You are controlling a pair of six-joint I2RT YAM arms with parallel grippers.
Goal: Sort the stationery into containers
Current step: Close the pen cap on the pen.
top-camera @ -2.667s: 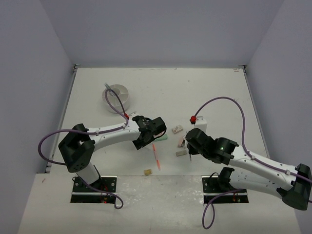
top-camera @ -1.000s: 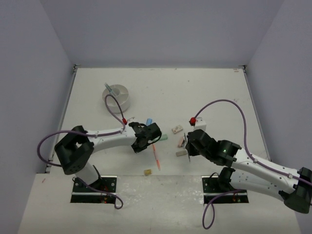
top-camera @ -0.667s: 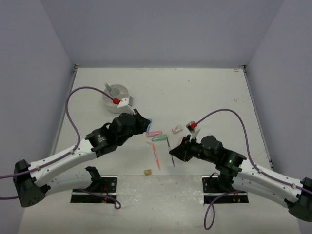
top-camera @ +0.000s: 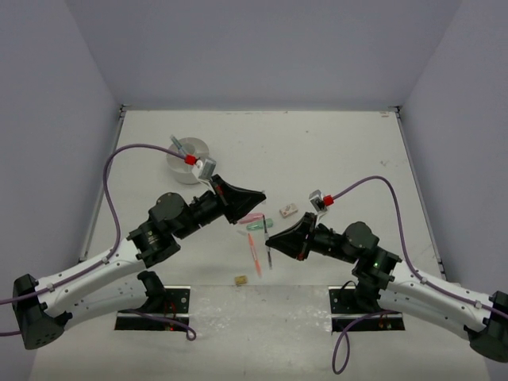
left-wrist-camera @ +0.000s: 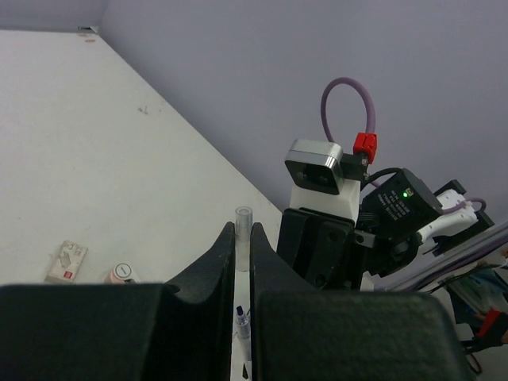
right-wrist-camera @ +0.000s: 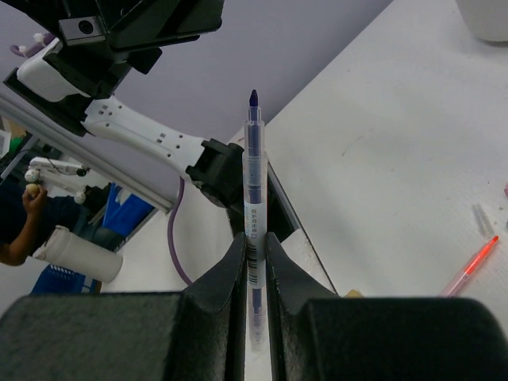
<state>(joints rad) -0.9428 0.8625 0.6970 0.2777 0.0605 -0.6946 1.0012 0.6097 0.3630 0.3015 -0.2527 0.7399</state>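
Note:
My left gripper point(top-camera: 255, 196) is raised above the table and shut on a clear pen cap point(left-wrist-camera: 243, 235). My right gripper point(top-camera: 272, 240) faces it and is shut on a blue pen point(right-wrist-camera: 252, 202) with a clear barrel, tip uncapped; the pen also shows in the top view point(top-camera: 270, 255). The round white tub point(top-camera: 188, 159) stands at the far left. On the table between the grippers lie a pink clip point(top-camera: 252, 217), a green clip point(top-camera: 259, 225) and a red pen point(top-camera: 254, 259). A beige eraser point(top-camera: 288, 211) and a tan eraser point(top-camera: 240, 279) lie nearby.
Both arms reach towards the table's middle, their grippers close together. Purple cables loop above each wrist. Grey walls close the table at the back and sides. Two small erasers point(left-wrist-camera: 70, 262) lie to the left in the left wrist view.
Both arms have risen from the table and turned towards each other. My right gripper has lifted the blue pen. My left gripper now holds the clear cap in the air.

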